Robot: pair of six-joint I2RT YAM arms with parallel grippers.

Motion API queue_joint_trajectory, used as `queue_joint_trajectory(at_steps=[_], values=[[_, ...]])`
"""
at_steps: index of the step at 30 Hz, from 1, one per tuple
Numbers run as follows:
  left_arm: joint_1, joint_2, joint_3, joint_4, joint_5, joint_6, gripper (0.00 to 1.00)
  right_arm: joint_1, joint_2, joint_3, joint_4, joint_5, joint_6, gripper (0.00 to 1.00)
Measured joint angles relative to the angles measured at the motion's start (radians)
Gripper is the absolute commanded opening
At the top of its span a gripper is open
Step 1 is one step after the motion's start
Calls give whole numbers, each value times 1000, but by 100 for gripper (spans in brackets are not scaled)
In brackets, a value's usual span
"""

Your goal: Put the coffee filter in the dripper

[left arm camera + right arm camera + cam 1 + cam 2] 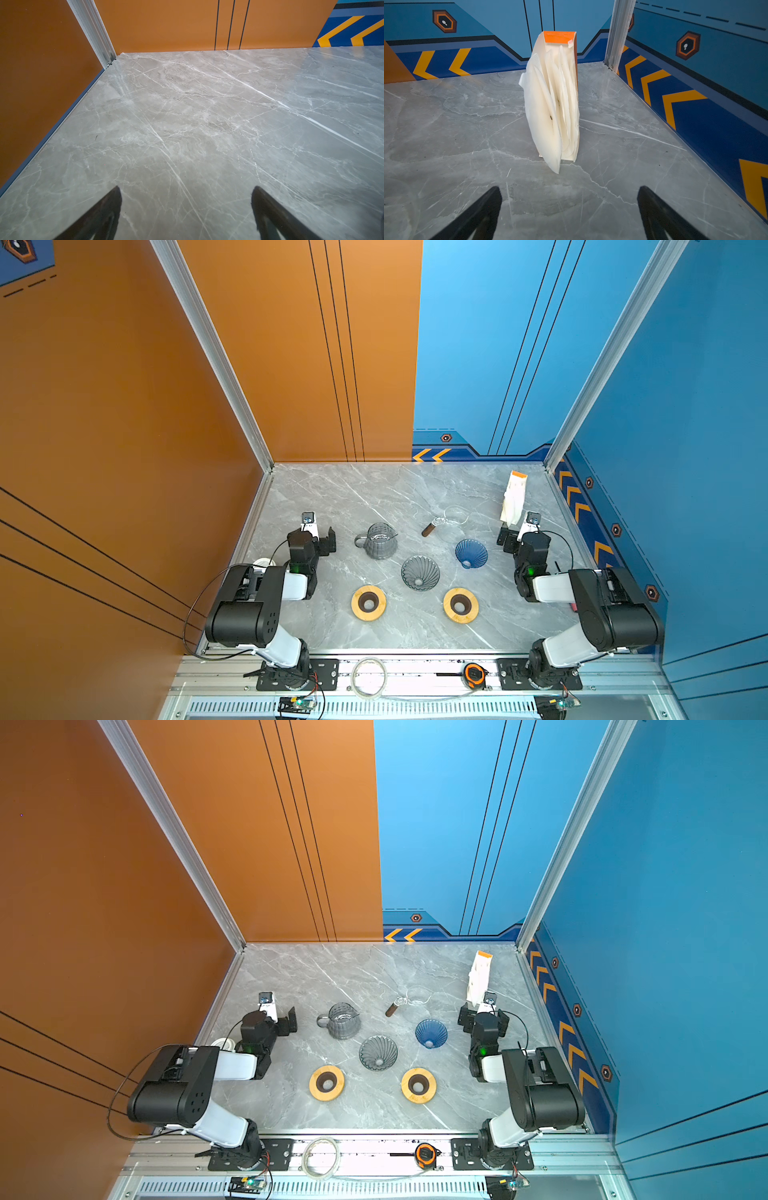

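A stack of white paper coffee filters [550, 108] stands upright in an orange-topped box at the back right of the marble table [332, 497], seen in both top views [514, 499] [479, 977]. A grey ribbed dripper [420, 572] [378, 1052] sits mid-table, and a blue dripper [471, 553] [431, 1033] lies to its right. My right gripper [569, 189] [523, 536] is open and empty, just short of the filter stack. On the left, my other gripper [187, 189] [311, 536] is open over bare table.
A grey ribbed glass jug [378, 541] stands left of centre. Behind the blue dripper is a clear glass piece with a wooden handle [442, 521]. Two wooden rings [368, 603] [460, 605] lie near the front. A tape measure [475, 675] rests on the front rail. Walls close three sides.
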State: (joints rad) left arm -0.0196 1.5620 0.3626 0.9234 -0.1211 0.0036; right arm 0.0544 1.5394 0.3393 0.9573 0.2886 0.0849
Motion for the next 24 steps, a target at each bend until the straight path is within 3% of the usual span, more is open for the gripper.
queue_joint_trajectory(at_steps=[16, 24], values=[[-3, -6, 0, -2, 5, 0, 98, -2, 0, 0, 0, -23, 0, 100], [-14, -180, 0, -90, -9, 0, 98, 21, -111, 24, -124, -22, -18, 100]])
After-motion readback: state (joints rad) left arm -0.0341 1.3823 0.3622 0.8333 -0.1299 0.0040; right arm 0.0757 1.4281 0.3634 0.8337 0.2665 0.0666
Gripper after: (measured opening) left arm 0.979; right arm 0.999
